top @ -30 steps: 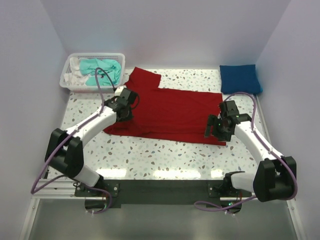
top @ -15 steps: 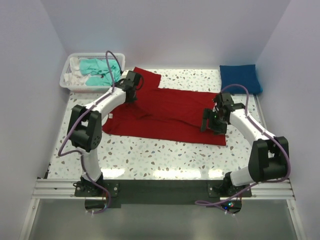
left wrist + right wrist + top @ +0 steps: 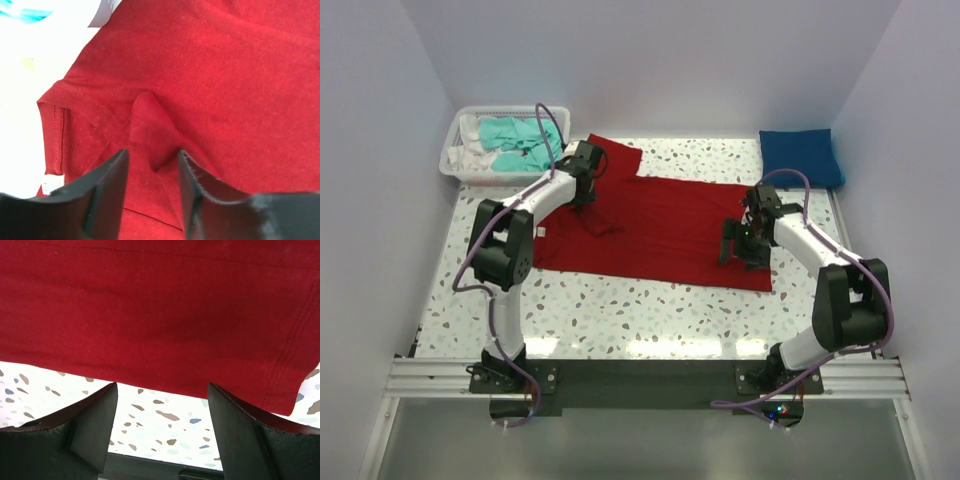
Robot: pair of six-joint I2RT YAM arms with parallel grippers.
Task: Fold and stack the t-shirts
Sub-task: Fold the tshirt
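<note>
Left claw [image 3: 152, 156] parted over red t-shirt [image 3: 670, 225], teal t-shirt [image 3: 510, 134] in basket [image 3: 451, 163]

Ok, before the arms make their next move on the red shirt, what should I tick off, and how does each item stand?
1. Red t-shirt flat on the table: not ok, a ridge of cloth stands up under the left gripper.
2. Left gripper free of that ridge: cannot tell; jaws apart, ridge between them.
3. Right gripper open over the near hem: ok.
4. Blue t-shirt folded, clear at the far right corner: ok.
5. Teal t-shirt clear, in the basket: ok.
</note>
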